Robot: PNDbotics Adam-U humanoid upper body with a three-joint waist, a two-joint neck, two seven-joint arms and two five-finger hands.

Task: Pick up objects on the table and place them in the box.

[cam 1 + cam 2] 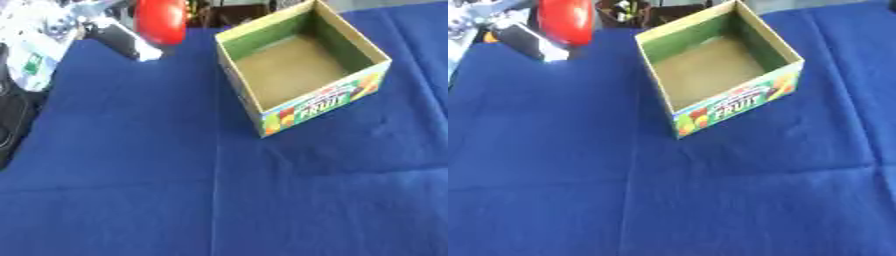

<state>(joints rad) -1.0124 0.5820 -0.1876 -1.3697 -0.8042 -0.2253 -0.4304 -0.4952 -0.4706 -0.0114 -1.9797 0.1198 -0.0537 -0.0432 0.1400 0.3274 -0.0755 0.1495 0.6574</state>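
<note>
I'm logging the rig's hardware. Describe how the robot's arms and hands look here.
Only the left hand shows, at the upper left. It is a black, elongated, blocky part with a pale silvery end. Blurred silver-white pieces lie behind it toward the corner. No cables can be made out, but a green marking shows on the silvery pieces. The right hand and arm show in neither view.

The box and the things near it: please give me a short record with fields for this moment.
box: open cardboard box, upright, far right of centre, "FRUIT" printed on its near side
box contents: nothing visible inside
red object: rounded, glossy, at the far left, beyond the box's left side, apart from it
black and white object: the robot's left hand, holding the red one
surface: blue cloth
robot hands: left at the upper left, holding the red object; right not in view
</note>
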